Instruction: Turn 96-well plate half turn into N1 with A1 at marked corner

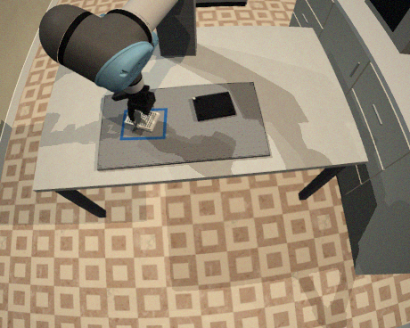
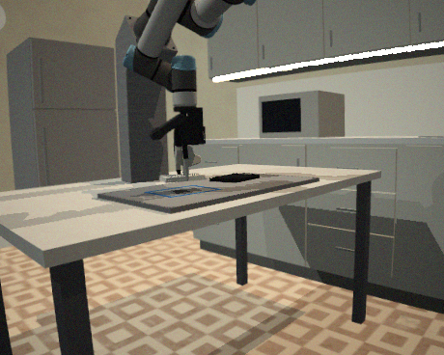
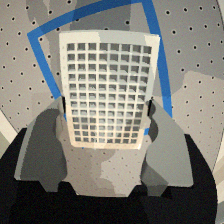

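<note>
The white 96-well plate [image 1: 147,120] is held between the two fingers of my gripper [image 1: 138,119], which is shut on its long sides. In the wrist view the plate [image 3: 107,90] fills the middle, with the gripper [image 3: 106,107] clamped on its left and right edges. The plate is skewed against the blue outline of nest N1 [image 3: 42,55]. In the side view the plate [image 2: 177,177] hangs a little above the nest [image 2: 180,191], with its shadow inside the outline. I cannot make out which corner is cut off.
A grey perforated baseplate [image 1: 183,129] lies on the white table and carries the nest. A flat black pad [image 1: 214,106] lies to the right of the nest on that baseplate. A tall grey column [image 2: 140,101] stands behind the arm.
</note>
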Tool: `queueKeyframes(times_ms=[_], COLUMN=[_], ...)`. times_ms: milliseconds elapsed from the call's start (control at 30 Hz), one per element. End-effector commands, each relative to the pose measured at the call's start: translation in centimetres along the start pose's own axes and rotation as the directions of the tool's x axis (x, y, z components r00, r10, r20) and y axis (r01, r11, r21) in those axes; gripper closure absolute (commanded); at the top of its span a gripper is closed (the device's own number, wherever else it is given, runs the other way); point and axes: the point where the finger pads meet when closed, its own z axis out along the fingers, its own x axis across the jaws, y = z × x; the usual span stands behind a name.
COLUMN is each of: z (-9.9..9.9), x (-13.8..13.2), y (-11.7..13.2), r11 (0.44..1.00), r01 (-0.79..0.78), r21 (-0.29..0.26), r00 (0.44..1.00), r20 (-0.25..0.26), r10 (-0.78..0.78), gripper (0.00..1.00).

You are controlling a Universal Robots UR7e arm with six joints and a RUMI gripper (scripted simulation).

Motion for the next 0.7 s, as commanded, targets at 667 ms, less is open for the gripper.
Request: queueKeyframes(times_ms=[667], z=[-3.9], x=[0.0], y=[0.0], r11=[1.000], r01=[0.000], r21=[0.000], r00=[1.000], r20=[0.001], r10=[0.000], gripper=[1.00])
